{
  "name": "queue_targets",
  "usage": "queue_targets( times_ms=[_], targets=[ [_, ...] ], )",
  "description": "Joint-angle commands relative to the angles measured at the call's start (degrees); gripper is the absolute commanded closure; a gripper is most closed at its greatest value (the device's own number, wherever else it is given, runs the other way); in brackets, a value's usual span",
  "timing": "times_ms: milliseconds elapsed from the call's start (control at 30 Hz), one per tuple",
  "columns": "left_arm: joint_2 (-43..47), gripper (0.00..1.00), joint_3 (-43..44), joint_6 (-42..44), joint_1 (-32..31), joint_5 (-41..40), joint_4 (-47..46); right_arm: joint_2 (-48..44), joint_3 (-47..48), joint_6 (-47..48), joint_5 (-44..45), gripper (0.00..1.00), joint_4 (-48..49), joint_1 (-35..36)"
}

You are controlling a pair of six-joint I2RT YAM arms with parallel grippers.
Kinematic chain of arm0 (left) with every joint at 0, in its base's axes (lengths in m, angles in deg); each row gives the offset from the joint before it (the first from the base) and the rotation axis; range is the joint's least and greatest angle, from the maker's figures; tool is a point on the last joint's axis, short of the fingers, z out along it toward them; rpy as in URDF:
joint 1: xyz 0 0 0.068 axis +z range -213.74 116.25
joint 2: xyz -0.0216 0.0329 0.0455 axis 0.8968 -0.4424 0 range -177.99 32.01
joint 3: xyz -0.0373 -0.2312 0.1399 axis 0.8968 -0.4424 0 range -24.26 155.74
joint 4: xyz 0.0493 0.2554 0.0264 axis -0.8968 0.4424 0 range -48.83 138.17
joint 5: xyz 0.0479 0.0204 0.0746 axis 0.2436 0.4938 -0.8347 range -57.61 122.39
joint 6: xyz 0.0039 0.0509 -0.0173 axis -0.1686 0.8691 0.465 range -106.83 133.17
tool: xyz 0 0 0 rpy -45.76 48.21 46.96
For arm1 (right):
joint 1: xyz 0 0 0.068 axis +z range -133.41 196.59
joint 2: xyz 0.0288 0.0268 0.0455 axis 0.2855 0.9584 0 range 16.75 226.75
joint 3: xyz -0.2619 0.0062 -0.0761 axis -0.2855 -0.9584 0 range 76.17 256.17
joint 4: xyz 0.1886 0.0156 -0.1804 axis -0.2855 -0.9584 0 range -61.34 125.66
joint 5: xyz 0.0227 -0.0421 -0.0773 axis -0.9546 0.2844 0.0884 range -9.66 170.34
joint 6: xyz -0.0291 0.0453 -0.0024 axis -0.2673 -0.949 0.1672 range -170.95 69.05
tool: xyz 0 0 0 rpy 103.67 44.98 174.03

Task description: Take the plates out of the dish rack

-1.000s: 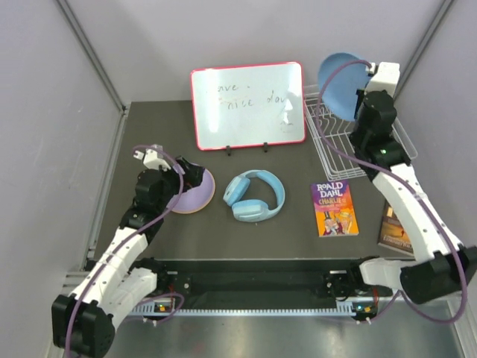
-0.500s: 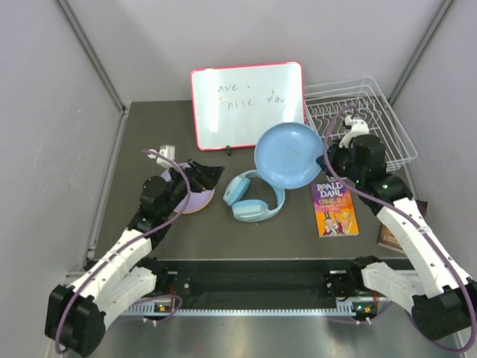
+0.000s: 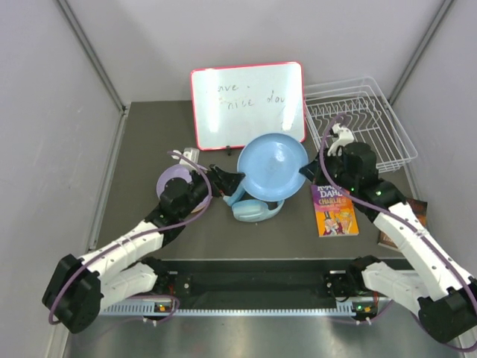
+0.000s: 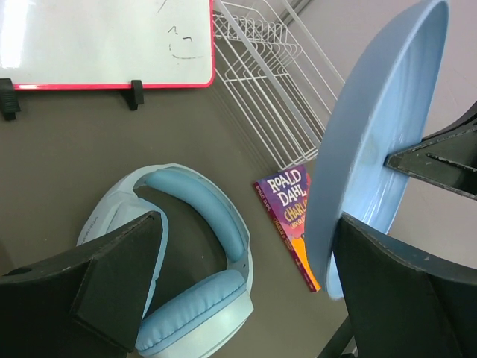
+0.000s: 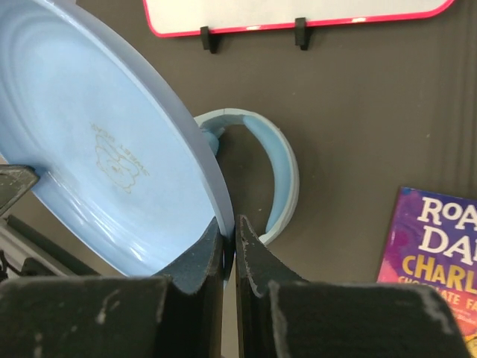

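Shifted left from before, light blue plate (image 3: 272, 165) hangs pinched by its rim in right gripper (image 3: 304, 171), left gripper (image 3: 226, 181) spread wide around its opposite edge, dish rack (image 3: 358, 119) behind right gripper.

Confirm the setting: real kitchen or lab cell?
Probably a lab test cell: bare panel walls boxing a dark table, with mismatched props staged together, a dish rack, whiteboard, headphones and a paperback.
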Motion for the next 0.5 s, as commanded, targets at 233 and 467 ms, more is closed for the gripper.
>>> queue_targets(
  times_ms=[233,467],
  targets=[
    [-0.2,0.14,3.6,2.7,-2.7,-5.0,-3.7,1.2,-0.3,-2.0,-2.2,1.0,6.7,3.4],
    [-3.3,0.89,2.6,1.5,-2.8,-3.7,-8.6,2.4,-1.8,-3.3,-6.0,1.0,9.5,5.0]
  ],
)
